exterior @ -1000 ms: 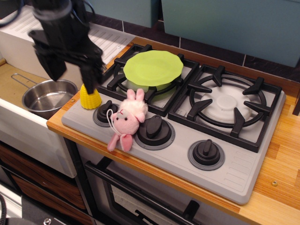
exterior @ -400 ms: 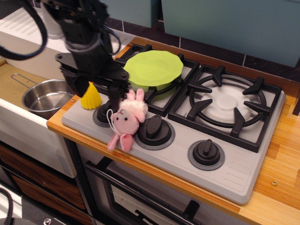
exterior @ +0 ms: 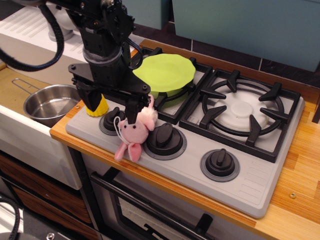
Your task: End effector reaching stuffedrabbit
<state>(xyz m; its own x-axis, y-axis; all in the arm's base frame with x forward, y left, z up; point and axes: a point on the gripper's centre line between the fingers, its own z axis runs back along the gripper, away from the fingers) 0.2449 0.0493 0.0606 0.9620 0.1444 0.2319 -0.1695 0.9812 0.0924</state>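
The stuffedrabbit [exterior: 134, 133] is a small pink plush with a fluffy white body and a white cord loop. It lies on the grey stove front between two black knobs, ears hanging toward the front edge. My end effector [exterior: 111, 108], a large black gripper with cables, hangs just above and left of it. Its jaws are open: one finger [exterior: 133, 111] sits at the rabbit's head and the other [exterior: 90, 97] is over by the corn. It holds nothing.
A yellow toy corn [exterior: 98, 106] stands behind the left finger. A lime green plate [exterior: 164, 73] rests on the left burner. A steel pot [exterior: 46, 103] sits in the sink at left. Black knobs [exterior: 165, 138] line the stove front [exterior: 235, 187].
The end effector has moved right and down from above the corn to the rabbit, its right finger now at the rabbit's head. The rabbit has not moved.
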